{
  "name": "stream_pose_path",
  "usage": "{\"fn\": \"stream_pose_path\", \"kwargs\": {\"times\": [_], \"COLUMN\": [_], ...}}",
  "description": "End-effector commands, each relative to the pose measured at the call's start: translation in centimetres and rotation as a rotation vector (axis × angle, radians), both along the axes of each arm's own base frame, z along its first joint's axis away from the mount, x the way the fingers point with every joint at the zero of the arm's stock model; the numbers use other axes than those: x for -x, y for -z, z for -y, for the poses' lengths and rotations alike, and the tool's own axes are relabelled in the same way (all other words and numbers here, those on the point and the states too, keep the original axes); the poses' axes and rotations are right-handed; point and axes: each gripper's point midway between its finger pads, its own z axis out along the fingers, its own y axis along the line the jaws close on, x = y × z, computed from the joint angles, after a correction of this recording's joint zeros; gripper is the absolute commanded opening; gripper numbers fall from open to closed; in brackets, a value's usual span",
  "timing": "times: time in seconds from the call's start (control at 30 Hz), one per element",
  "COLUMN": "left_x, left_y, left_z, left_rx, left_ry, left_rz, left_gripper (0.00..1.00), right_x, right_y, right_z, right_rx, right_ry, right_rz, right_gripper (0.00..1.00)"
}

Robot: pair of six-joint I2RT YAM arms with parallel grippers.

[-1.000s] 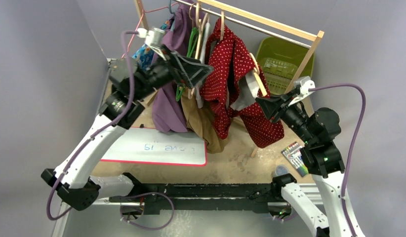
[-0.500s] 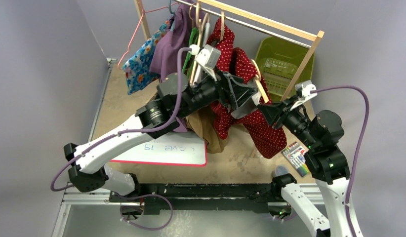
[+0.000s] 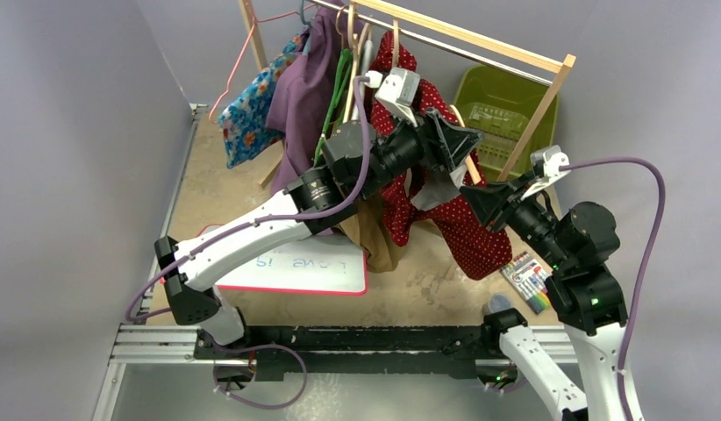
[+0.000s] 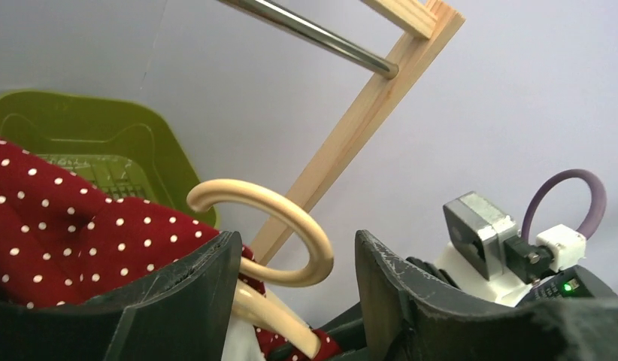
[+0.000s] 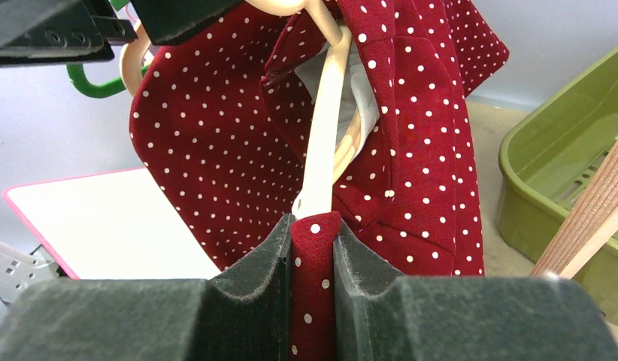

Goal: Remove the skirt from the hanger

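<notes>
The skirt (image 3: pixel 467 235) is red with white dots and hangs on a pale wooden hanger (image 3: pixel 463 146). My right gripper (image 3: pixel 474 195) is shut on a fold of the skirt (image 5: pixel 313 293) right below the hanger's arm (image 5: pixel 319 162). My left gripper (image 3: pixel 462 143) is open around the hanger's hook (image 4: pixel 272 229), the hook between its jaws, off the rail. More of the red cloth shows at the left in the left wrist view (image 4: pixel 65 226).
A wooden rack with a metal rail (image 3: pixel 453 39) carries several other garments on hangers, purple (image 3: pixel 300 96), floral (image 3: pixel 243 110) and tan (image 3: pixel 366 230). A green bin (image 3: pixel 506 105) stands behind the rack. A whiteboard (image 3: pixel 291 263) and a marker pack (image 3: pixel 528 281) lie on the table.
My left arm has swung from the left side of the rack to the right and brought its open jaws round the hanger's hook. The right gripper has kept its hold on the skirt.
</notes>
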Motion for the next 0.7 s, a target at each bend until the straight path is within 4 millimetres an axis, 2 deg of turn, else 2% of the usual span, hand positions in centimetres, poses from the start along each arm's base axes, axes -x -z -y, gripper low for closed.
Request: {"fn": "stream_pose_path", "kwargs": {"times": [0.0,0.17,0.33,0.4,0.47,0.57,0.67], "left_x": [0.9,0.8,0.7,0.5,0.4,0.1,-0.1], "left_y": [-5.0,-5.2,-4.4,-4.2,-4.2,-4.3,-4.5], "left_z": [-0.3,0.3,1.2,1.2,1.1,0.8,0.4], "left_rx": [0.157,0.175,0.167,0.167,0.17,0.163,0.164], "left_ry": [0.025,0.042,0.055,0.049,0.037,0.017,-0.004], "left_rz": [0.043,0.041,0.035,0.039,0.04,0.047,0.055], "left_gripper": [0.54,0.46,0.36,0.29,0.15,0.01,0.0], "right_x": [1.1,1.1,1.2,1.2,1.1,1.1,1.4], "right_y": [-4.3,-4.1,-4.4,-4.3,-3.9,-2.9,-1.5], "right_z": [-0.2,-0.4,-0.5,-0.5,-0.3,0.3,0.7], "right_rx": [-0.035,-0.036,-0.042,-0.043,-0.038,-0.029,-0.027], "right_ry": [-0.029,-0.037,-0.048,-0.048,-0.034,0.004,0.033], "right_rz": [0.143,0.138,0.137,0.127,0.103,0.038,-0.042], "right_gripper": [0.0,0.0,0.0,0.0,0.08,0.21,0.41]}}
